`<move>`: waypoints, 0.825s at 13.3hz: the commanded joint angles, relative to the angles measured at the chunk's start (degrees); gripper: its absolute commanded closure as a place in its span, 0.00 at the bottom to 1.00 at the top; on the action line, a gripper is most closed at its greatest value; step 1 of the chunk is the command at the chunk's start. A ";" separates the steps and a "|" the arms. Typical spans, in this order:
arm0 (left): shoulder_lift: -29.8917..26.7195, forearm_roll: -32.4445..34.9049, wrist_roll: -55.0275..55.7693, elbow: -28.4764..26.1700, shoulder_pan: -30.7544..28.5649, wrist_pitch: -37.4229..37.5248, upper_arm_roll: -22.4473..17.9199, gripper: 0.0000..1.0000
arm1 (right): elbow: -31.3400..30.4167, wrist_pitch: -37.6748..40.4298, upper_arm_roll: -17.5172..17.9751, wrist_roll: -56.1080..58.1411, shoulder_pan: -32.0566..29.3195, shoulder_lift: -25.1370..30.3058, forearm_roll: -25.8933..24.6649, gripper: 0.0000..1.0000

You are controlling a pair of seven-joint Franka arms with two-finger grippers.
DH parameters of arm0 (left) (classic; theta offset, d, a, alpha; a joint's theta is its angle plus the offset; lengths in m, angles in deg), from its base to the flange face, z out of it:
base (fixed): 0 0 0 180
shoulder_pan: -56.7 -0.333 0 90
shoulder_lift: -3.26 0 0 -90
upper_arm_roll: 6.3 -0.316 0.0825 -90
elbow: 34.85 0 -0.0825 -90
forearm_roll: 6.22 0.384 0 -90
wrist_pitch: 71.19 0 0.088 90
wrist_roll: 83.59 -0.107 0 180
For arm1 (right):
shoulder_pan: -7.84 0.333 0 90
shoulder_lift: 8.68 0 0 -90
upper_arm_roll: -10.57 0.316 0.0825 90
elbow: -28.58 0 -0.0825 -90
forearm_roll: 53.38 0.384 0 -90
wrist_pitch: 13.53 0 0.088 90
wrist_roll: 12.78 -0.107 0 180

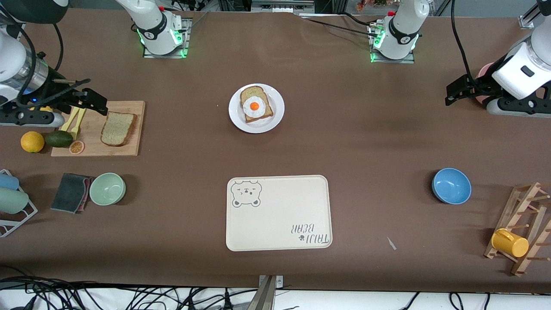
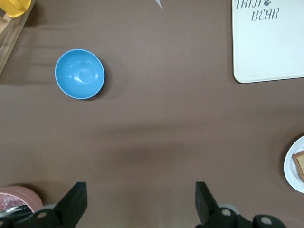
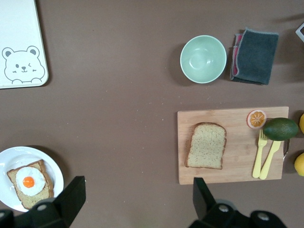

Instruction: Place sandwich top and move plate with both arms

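The front view looks down from high across the table; both wrist views look straight down, each sharing with it the round white plate [image 1: 256,108] [image 2: 294,164] [image 3: 29,184]

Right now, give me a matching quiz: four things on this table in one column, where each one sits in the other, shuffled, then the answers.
Things:
1. sandwich top
2. fried egg
3. yellow mug
4. green bowl

Places:
A. on the wooden rack
B. beside the grey cloth
C. on the cutting board
D. on the bread slice on the plate

Pairs: 1-C, 2-D, 3-A, 4-B
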State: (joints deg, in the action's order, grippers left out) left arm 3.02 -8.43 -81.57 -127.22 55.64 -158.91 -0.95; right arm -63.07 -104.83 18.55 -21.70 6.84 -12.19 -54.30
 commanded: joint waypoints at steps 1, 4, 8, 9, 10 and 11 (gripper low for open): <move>0.15 1.59 0.10 1.31 0.18 1.24 0.28 0.00 | -0.99 -0.02 0.19 -0.75 0.13 0.61 -0.30 0.00; 0.07 1.59 0.10 1.31 0.18 1.32 0.28 0.00 | -0.64 0.68 0.37 0.30 0.13 0.87 -0.39 0.00; 0.07 1.59 0.10 1.31 0.09 1.32 0.28 0.00 | 0.59 1.48 0.37 0.57 0.13 0.43 -0.39 0.00; 0.07 1.59 0.10 1.31 0.09 1.32 0.28 0.00 | 0.60 1.48 0.37 0.05 0.04 0.43 -0.05 0.00; 0.07 1.59 0.10 1.31 0.18 1.24 0.28 0.00 | 0.60 1.13 0.28 -0.22 0.04 0.43 0.05 0.00; 0.07 1.59 0.10 1.31 0.18 1.32 0.28 0.00 | 0.68 0.78 0.28 -0.31 0.04 0.43 0.05 0.00</move>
State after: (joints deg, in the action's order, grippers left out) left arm 3.02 -8.43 -81.57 -127.21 55.66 -158.85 -0.95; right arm -63.15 -104.38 18.68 -21.61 6.93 -12.04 -54.32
